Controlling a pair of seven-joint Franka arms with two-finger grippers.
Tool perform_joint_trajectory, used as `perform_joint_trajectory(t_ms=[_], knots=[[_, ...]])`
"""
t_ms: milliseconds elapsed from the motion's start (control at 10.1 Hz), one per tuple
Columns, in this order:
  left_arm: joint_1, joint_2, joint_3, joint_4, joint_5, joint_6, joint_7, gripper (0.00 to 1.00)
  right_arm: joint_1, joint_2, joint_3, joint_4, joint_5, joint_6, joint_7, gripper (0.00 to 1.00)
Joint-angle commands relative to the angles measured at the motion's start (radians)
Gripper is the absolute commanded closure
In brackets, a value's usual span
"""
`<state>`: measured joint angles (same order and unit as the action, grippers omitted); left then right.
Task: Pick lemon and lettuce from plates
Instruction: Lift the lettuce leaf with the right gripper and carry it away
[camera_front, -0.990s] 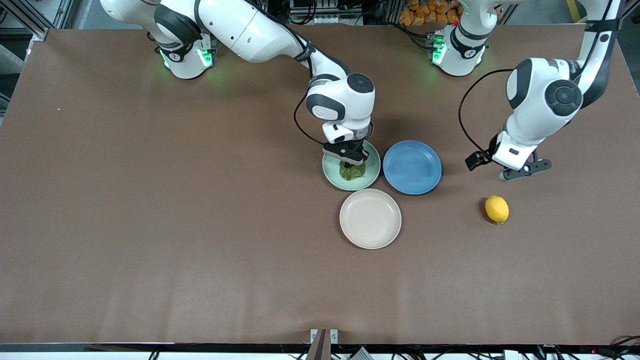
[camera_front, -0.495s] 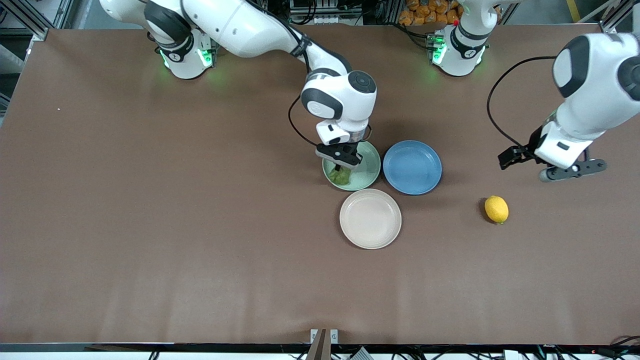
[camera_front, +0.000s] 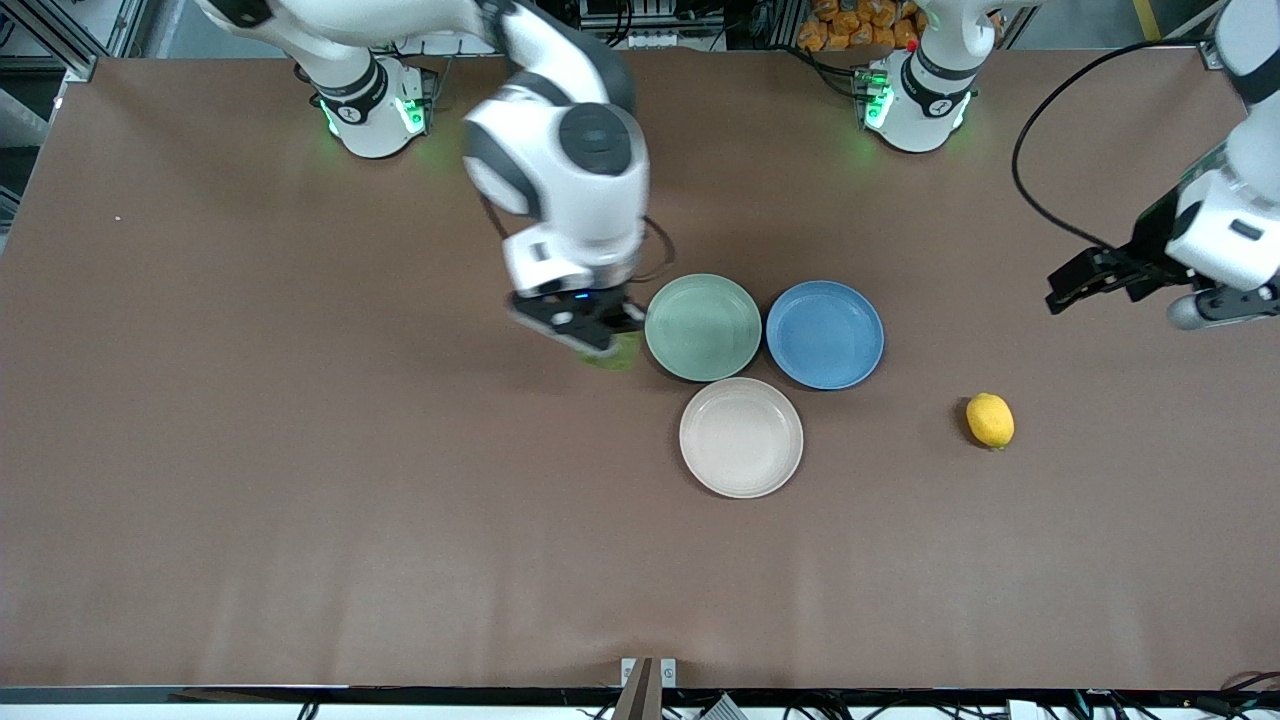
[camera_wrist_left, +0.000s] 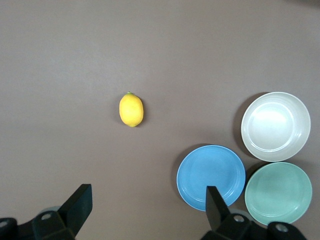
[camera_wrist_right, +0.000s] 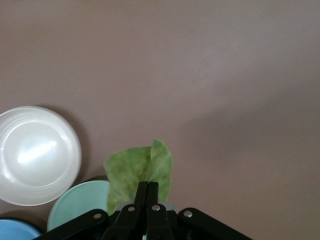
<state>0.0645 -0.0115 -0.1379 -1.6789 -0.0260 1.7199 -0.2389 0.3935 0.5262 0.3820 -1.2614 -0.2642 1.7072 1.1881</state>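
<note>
Front view: the right gripper (camera_front: 585, 340) hangs over bare table (camera_front: 300, 450) just beside the mint green plate (camera_front: 703, 327), on the side toward the right arm's end. Its fingers are pressed together on the lettuce (camera_front: 615, 352), of which only a green scrap shows under the black fingers. The mint green plate, the blue plate (camera_front: 825, 334) and the beige-cream plate (camera_front: 741, 437) sit in a tight cluster near the table's middle, the beige-cream one nearest the front camera. The lemon (camera_front: 990, 420) lies on the table toward the left arm's end, well apart from the plates. The left gripper (camera_front: 1150, 290) is high over bare table toward the left arm's end, holding nothing.

Left wrist view: the left gripper's fingers (camera_wrist_left: 76, 207) stand wide apart, empty. Below them lie the lemon (camera_wrist_left: 131, 110) on bare table and all three plates.

Right wrist view: the closed fingertips (camera_wrist_right: 147, 200) pinch the wrinkled lettuce leaf (camera_wrist_right: 140, 172), which hangs over the table beside the mint green plate (camera_wrist_right: 77, 207).
</note>
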Motion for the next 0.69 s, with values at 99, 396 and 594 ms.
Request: perform_joint_trajectory(t_ms=[99,396,594], knots=[[0.008,0.041,0.006,0.12,-0.002,-0.097,0.05,0.0,-0.244,-0.123,0.018,-0.055,0.085,-0.141,-0.375,1.0],[0.005,0.06,0.007,0.126,0.035,-0.108,0.058,0.0,-0.433,-0.176,0.002,-0.168,0.16,-0.143,-0.676,1.0],[-0.02,0.061,0.03,0.137,0.034,-0.108,0.061,0.0,-0.507,-0.178,-0.014,-0.269,0.158,-0.081,-0.78,1.0]])
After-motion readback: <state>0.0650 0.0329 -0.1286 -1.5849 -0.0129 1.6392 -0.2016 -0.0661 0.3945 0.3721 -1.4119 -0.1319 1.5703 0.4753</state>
